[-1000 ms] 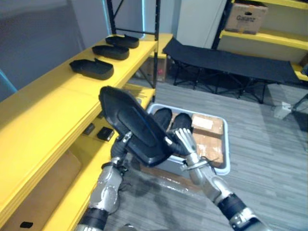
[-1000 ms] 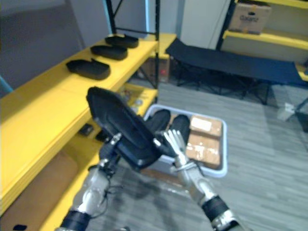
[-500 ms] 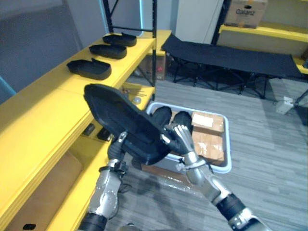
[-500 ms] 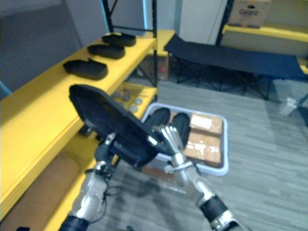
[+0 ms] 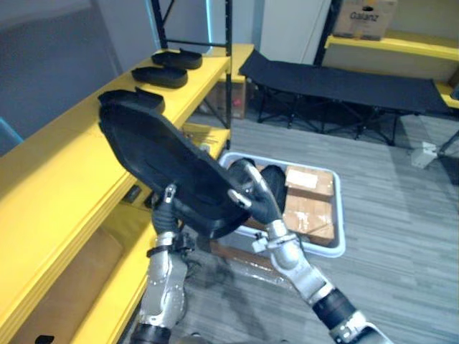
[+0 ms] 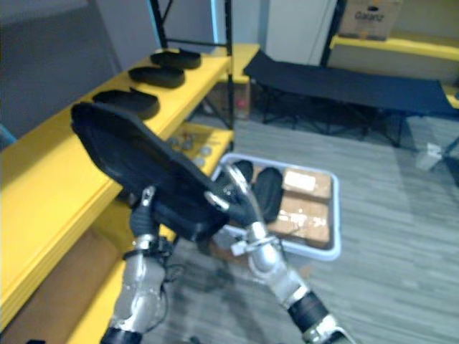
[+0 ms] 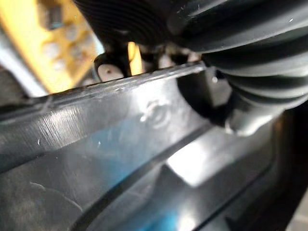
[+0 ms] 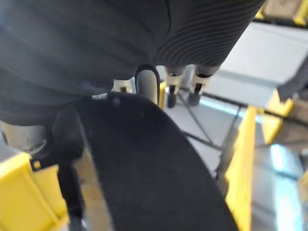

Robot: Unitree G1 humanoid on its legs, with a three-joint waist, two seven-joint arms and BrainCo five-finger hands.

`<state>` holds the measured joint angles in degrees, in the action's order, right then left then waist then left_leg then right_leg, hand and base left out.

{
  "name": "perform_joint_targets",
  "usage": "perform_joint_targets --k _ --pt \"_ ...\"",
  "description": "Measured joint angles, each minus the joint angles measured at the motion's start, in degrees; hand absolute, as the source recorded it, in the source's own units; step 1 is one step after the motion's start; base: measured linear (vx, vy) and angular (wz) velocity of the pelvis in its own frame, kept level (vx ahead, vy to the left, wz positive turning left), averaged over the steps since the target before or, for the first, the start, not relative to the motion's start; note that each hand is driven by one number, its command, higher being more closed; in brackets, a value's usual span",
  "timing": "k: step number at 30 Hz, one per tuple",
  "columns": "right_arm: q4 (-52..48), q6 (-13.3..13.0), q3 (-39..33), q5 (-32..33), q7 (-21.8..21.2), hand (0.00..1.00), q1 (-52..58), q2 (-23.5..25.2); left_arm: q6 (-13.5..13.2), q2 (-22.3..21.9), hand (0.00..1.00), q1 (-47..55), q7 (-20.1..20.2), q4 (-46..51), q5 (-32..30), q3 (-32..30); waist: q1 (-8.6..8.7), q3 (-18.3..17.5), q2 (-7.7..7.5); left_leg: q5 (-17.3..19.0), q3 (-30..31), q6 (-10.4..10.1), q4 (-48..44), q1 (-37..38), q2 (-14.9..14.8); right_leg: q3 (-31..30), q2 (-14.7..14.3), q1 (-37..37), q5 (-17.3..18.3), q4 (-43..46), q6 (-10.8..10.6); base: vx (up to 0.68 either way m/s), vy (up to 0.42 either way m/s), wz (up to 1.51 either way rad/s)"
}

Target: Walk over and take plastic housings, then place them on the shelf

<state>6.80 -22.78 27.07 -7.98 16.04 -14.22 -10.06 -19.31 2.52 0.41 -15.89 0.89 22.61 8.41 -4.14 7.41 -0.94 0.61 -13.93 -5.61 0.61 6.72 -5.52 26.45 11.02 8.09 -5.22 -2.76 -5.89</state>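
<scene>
A large black plastic housing (image 5: 161, 161) is held tilted in the air beside the yellow shelf (image 5: 64, 165), its far end level with the upper board. My left hand (image 5: 166, 211) grips it from below, with a fingertip (image 7: 108, 72) hooked over its rim. At the housing's near right edge, my right hand (image 5: 259, 204) rests with straight fingers (image 8: 171, 79) reaching past the rim. Three more black housings (image 5: 131, 100) (image 5: 159, 74) (image 5: 177, 59) lie in a row further along the shelf top.
A grey tote (image 5: 337, 244) on the floor holds dark housings (image 5: 272, 179) and cardboard boxes (image 5: 310, 204). Small parts (image 5: 154, 197) lie on the lower shelf board. A black folding cot (image 5: 344, 82) stands behind, with more yellow racking and a carton (image 5: 364, 18) at the far right.
The housing has risen and swung left towards the upper shelf board. My right hand's fingers have uncurled and now lie straight along its edge.
</scene>
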Motion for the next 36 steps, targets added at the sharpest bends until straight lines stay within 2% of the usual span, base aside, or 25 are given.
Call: perform_joint_targets --k 3,6,8,14,17,20,21,23,24,25,27,29,31,33,35,36 --pt "-5.0 -0.6 -3.0 7.8 -6.1 0.0 0.2 0.4 0.3 -1.1 1.0 0.1 -4.1 0.0 -6.0 -1.3 0.08 0.0 -0.04 -0.1 -0.9 0.0 0.9 1.0 0.1 -0.7 0.0 0.0 0.0 0.1 0.0 0.02 0.034 -0.13" --pt "-7.8 -1.3 -5.8 13.0 -9.7 0.0 0.3 0.7 0.7 -1.1 1.0 0.3 -7.5 -0.1 -12.3 -1.9 0.32 -0.2 -0.28 -0.1 -1.2 0.0 1.2 1.4 0.1 -1.2 0.0 0.0 0.0 0.1 0.0 0.02 0.034 -0.07" --pt "-8.8 -1.4 -7.5 18.9 -12.4 0.0 0.8 0.8 0.8 -1.1 1.0 0.3 -10.5 -0.2 -16.4 -3.6 0.45 -0.3 -0.33 -0.2 -1.9 0.0 1.9 2.2 0.1 -1.5 0.0 0.0 0.0 0.2 0.0 0.02 0.024 -0.1" --pt "-11.6 -1.4 -14.0 28.9 -15.4 0.0 6.5 2.9 1.4 -1.2 1.0 0.5 -18.0 -0.5 -26.0 -7.9 1.15 -1.0 -0.93 -0.5 -2.9 0.0 3.2 3.3 0.3 -2.6 -0.1 -0.1 0.0 0.1 0.0 0.01 0.019 -0.06" --pt "-13.8 -1.4 -17.7 30.9 -16.3 0.0 9.5 3.5 1.5 -1.2 1.0 0.5 -20.4 -0.5 -26.1 -10.1 2.1 -1.0 -0.94 -0.4 -4.2 0.0 3.8 4.0 0.4 -3.9 -0.1 -0.4 -0.1 0.1 -0.1 0.0 0.031 -0.22" --pt "-13.8 -0.8 -22.7 30.6 -15.1 0.0 13.2 3.6 1.0 -1.3 1.0 0.4 -21.2 -0.5 -25.6 -11.2 2.31 -1.1 -0.87 -0.2 -5.5 0.0 3.8 4.2 0.5 -5.0 -0.1 -1.0 -0.1 0.1 -0.1 -0.01 0.014 -0.19" --pt "-13.8 0.3 -25.2 30.1 -13.7 0.0 14.7 3.8 0.3 -1.4 1.0 0.4 -20.9 -0.5 -25.1 -12.0 2.74 -1.2 -0.85 -0.2 -5.7 0.0 3.8 4.0 0.5 -5.4 -0.1 -1.4 -0.2 0.1 -0.3 0.0 0.012 -0.16" --pt "-12.6 1.8 -29.3 30.2 -13.1 0.0 16.8 4.2 -0.7 -1.9 1.0 0.4 -19.5 -0.4 -24.0 -12.9 3.38 -1.3 -0.65 -0.2 -6.4 0.0 3.8 4.0 0.6 -6.2 -0.1 -1.9 -0.2 0.1 -0.3 -0.01 0.013 -0.19" --pt "-11.5 3.4 -32.9 30.1 -13.3 0.0 18.4 4.2 -1.1 -2.0 1.0 0.5 -18.4 0.6 -22.4 -13.9 3.89 -1.3 -0.4 -0.2 -7.1 0.0 3.8 4.0 0.6 -6.5 -0.1 -2.2 -0.3 0.0 -0.5 -0.01 0.008 -0.17" --pt "-9.9 3.8 -34.8 29.7 -13.6 0.0 18.8 4.1 -1.1 -2.1 1.0 0.9 -17.3 2.2 -22.4 -14.6 4.77 -1.4 -0.32 -0.2 -7.1 0.0 3.9 4.0 0.6 -6.5 -0.1 -2.1 -0.3 0.0 -0.5 -0.01 0.004 -0.14" --pt "-8.6 4.2 -37.3 29.7 -14.6 0.0 19.2 3.9 -1.8 -2.0 1.0 2.5 -15.7 6.5 -21.2 -15.2 5.05 -1.5 0.04 -0.1 -7.0 -0.1 3.9 3.7 0.5 -6.3 -0.2 -2.1 -0.3 -0.2 -0.5 -0.01 -0.002 0.02" --pt "-8.4 4.4 -38.2 29.7 -15.5 0.0 19.1 3.2 -2.0 -2.0 1.0 4.7 -14.7 10.6 -20.9 -17.0 4.85 -1.8 0.49 -0.1 -6.1 0.0 3.8 3.1 0.6 -5.5 -0.1 -1.9 -0.4 -0.7 -0.7 -0.01 -0.009 0.23" --pt "-8.4 4.8 -37.8 29.7 -16.3 0.0 19.0 3.0 -2.1 -2.1 1.0 7.3 -14.4 13.8 -20.9 -21.4 4.35 -1.9 0.93 -0.2 -3.2 0.0 3.4 2.2 0.6 -2.3 0.0 -0.5 -0.4 -1.0 -0.7 0.01 -0.025 0.65" --pt "-8.0 5.7 -36.2 29.7 -16.2 0.0 17.5 2.9 -2.1 -2.6 1.0 10.2 -14.4 16.6 -20.9 -26.0 2.53 -2.0 1.09 -0.3 -0.5 0.1 2.9 0.9 0.6 0.6 0.1 0.4 -0.3 -1.3 -0.8 0.0 -0.025 0.75" --pt "-5.1 6.0 -32.6 29.5 -15.9 0.0 13.3 2.9 -2.0 -3.4 1.0 14.6 -14.5 19.7 -21.0 -31.4 -0.85 -2.0 1.1 -1.0 3.6 0.3 2.8 -0.9 1.0 4.7 0.3 1.5 -0.3 -1.7 -0.9 0.01 -0.022 0.85" --pt "-4.2 6.4 -31.5 29.4 -15.8 0.0 12.2 2.9 -2.0 -3.4 1.0 15.8 -14.4 20.3 -21.1 -32.6 -1.74 -2.0 1.11 -1.2 4.6 0.3 2.8 -1.0 1.2 5.7 0.3 1.8 -0.2 -1.7 -0.9 0.02 -0.012 0.89"
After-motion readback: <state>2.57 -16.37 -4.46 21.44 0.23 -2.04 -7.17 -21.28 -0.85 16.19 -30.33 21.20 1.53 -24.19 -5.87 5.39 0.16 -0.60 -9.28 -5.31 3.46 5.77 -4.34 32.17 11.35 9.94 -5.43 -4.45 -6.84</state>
